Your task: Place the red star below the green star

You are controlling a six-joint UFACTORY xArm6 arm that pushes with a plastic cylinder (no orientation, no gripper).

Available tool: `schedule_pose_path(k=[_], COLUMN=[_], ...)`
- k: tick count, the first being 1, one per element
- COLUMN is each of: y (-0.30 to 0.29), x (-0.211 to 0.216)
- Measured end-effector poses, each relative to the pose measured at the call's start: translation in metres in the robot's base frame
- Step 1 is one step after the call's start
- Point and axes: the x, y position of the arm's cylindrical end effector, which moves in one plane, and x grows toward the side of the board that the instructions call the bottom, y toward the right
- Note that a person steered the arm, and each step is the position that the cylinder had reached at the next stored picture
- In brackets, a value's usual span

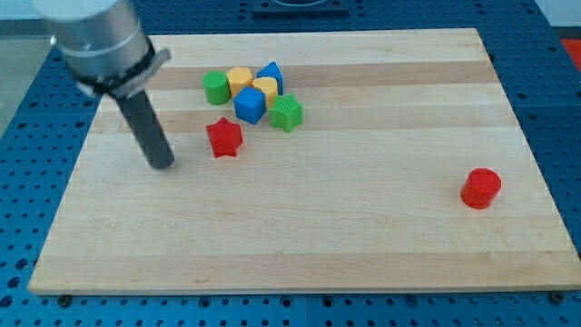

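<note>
My tip (162,164) rests on the board (363,227), a bare rod with no jaws to spread or pinch, touching no block and just off the red star (223,138) at its 8 o'clock. The red star sits at 8 o'clock of the green star (287,113), apart from it. The green star closes a cluster with a blue cube (250,105), two yellow blocks (241,78) (266,87), a green cylinder (216,87) and a blue wedge (270,71); a red cylinder (480,188) lies well apart at 4 o'clock.
</note>
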Motion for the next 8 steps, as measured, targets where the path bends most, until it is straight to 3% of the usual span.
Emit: schedule_pose_path(k=[2,4,8], y=[0.0,0.085,0.082], x=[-0.003,-0.003,-0.018])
